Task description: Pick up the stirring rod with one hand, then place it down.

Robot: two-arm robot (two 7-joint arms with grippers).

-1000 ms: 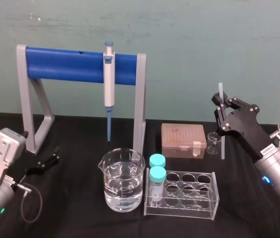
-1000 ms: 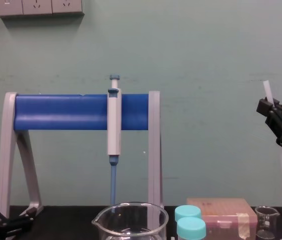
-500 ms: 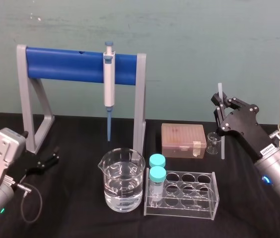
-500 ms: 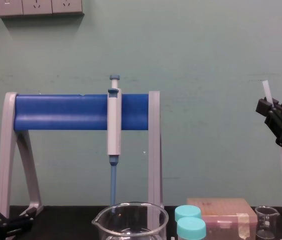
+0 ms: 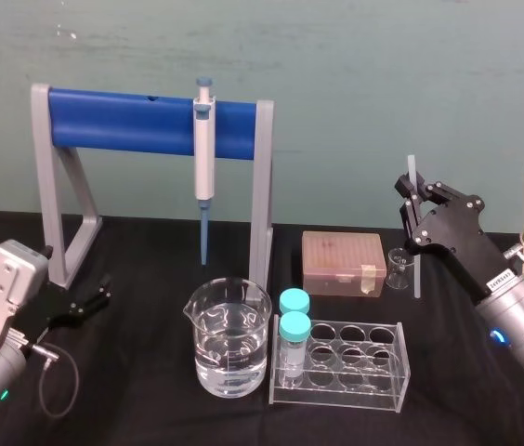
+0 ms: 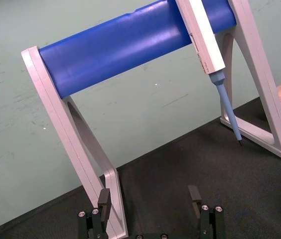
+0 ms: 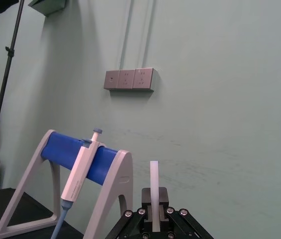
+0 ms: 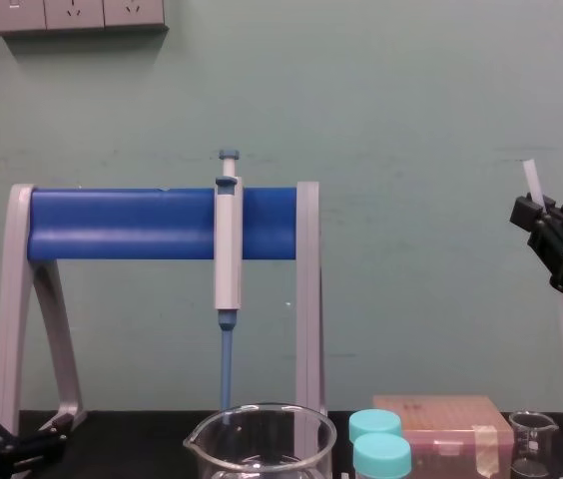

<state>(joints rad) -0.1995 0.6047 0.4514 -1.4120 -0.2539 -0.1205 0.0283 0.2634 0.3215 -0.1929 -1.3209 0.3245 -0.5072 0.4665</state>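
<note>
right gripper [image 5: 417, 206] clamped on stirring rod [image 5: 416, 277], up at right | rod near upright (slight lean), just beside small beaker [image 5: 398, 268], lower tip seemingly off the surface [image 5: 150, 409] | left gripper [image 5: 95, 299] low at left, fingers spread

On the black counter [image 5: 141, 390] sits a water-filled beaker [image 5: 229, 342]. At its 3 o'clock, a clear tube rack [image 5: 366, 379] holds two teal-capped tubes [image 5: 294, 331]. At 12 o'clock, a pipette [image 5: 205, 160] hangs from a blue-barred stand [image 5: 123, 122]. At 2 o'clock, a brownish tip box [image 5: 343, 263] stands beside a small beaker [image 5: 398, 268].
</note>
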